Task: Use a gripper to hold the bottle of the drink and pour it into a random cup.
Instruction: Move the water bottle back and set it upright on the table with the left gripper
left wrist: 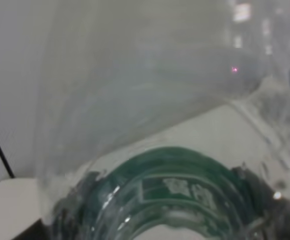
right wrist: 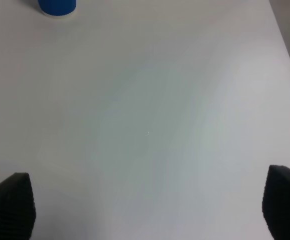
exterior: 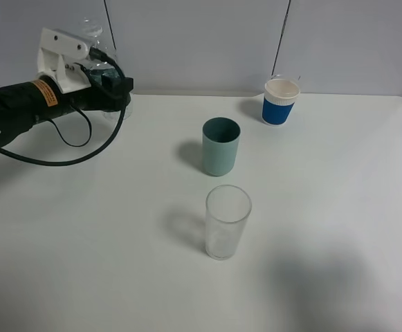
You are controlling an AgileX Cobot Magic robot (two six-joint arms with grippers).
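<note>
The clear bottle (exterior: 95, 33) is held up over the back left of the table, mostly hidden by my left gripper (exterior: 109, 77), whose white jaw block and black arm reach in from the left and close around it. In the left wrist view the bottle (left wrist: 149, 100) fills the frame, with its dark green label (left wrist: 174, 187) low down; the drink cannot be made out. The teal-green cup (exterior: 221, 146) stands upright at the table's middle, well to the right of the bottle. My right gripper (right wrist: 145, 210) is open and empty over bare table; it is out of the high view.
A taller clear glass tumbler (exterior: 227, 221) stands in front of the teal cup. A blue-and-white paper cup (exterior: 281, 102) stands at the back right and also shows in the right wrist view (right wrist: 57, 6). The white table (exterior: 339, 207) ends at a grey wall behind.
</note>
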